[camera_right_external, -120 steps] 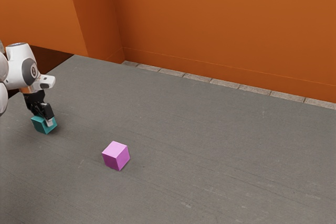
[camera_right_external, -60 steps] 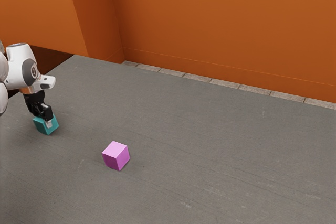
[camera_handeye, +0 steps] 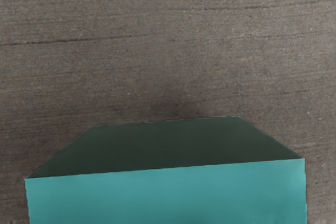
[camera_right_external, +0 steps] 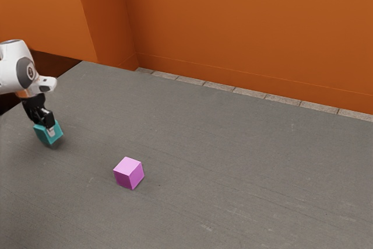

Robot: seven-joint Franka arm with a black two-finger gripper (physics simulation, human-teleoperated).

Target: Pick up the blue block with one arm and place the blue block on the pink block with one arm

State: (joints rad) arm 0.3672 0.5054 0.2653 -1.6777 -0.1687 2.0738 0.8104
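At the exterior view's left the arm reaches down, gripper closed on the blue block, seemingly tilted, apart from the pink block.

Our arm comes in at the exterior view's left edge, wrist bent downward. Our gripper points down, tilted slightly, clamping the blue block from two sides.

Grey table rough and grainy like concrete, blue block smooth and matt, pink block the same, white shell of my arm glossy.
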